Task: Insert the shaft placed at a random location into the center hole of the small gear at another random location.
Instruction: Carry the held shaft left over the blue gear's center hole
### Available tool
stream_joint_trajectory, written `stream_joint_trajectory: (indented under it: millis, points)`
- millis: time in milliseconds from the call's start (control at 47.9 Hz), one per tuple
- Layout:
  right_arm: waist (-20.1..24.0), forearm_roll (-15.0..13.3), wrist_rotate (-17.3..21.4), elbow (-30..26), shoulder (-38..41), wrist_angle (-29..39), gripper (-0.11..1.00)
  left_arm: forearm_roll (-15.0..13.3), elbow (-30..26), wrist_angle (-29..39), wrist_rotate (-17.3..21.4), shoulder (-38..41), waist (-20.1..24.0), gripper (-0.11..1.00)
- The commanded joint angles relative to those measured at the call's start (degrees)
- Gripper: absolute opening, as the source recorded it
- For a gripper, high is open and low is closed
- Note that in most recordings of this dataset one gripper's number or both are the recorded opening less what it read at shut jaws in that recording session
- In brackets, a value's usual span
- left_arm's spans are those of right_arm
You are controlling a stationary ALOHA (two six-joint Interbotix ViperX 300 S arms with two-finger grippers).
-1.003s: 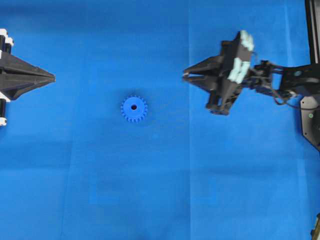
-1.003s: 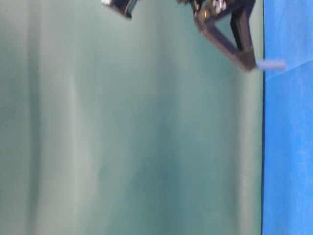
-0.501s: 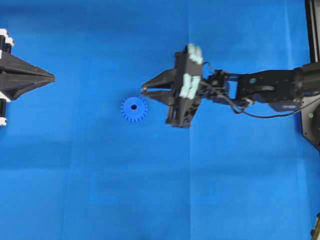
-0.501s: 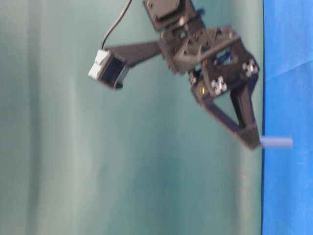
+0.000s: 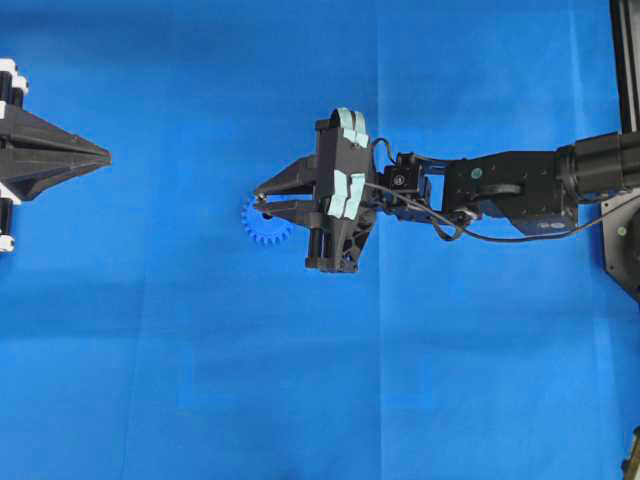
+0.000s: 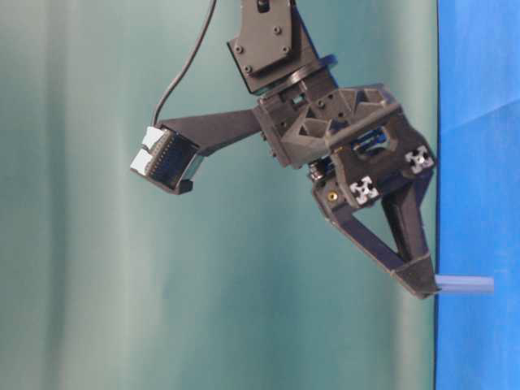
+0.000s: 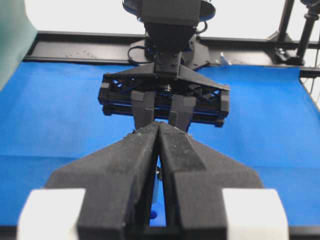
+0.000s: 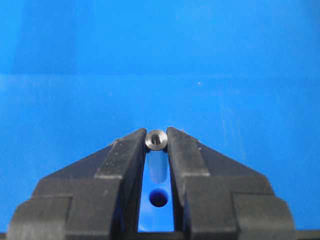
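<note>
My right gripper (image 5: 262,200) is shut on the shaft (image 8: 156,139), a small silvery pin held upright at its fingertips. It hovers over the small blue gear (image 5: 264,232), which it partly hides in the overhead view. In the right wrist view the pin's lower end hangs just above the center hole (image 8: 158,198), slightly off it. In the table-level view the shaft (image 6: 465,284) sticks out of the gripper (image 6: 422,284) toward the blue mat. My left gripper (image 5: 106,155) is shut and empty at the far left, apart from the gear.
A blue mat (image 5: 300,380) covers the table, with faint fold lines. The right arm (image 5: 510,188) stretches in from the right edge. A black frame post (image 5: 625,60) stands at the top right. The left wrist view faces the right gripper (image 7: 164,107).
My right gripper has moved left with the shaft, from the right side of the mat to above the gear. The left gripper has not moved.
</note>
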Motion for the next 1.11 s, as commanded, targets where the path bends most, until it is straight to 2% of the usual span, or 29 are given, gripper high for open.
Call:
stream_joint_trajectory:
  millis: [0,313,689,898,1086]
  points:
    - [0.53,0.00,-0.09,-0.97,-0.44,-0.53,0.03,0.09,-0.53,-0.26,0.09,0.18,0.18,0.00]
    - [0.62,0.18,0.00,-1.32,3.60,-2.11,0.03,0.09,-0.53,-0.26,0.09,0.09,0.18,0.00]
    - [0.62,0.18,-0.09,-1.14,3.87,-2.20,0.03,0.09,-0.53,-0.26,0.00,0.09,0.18,0.00]
    - [0.62,0.00,-0.70,-1.05,1.49,-2.20,0.03,0.09,-0.53,-0.26,0.09,0.09,0.18,0.00]
    - [0.62,0.00,-3.25,-0.70,-1.67,-1.85,0.03,0.09,-0.53,-0.26,0.09,0.09,0.09,0.00]
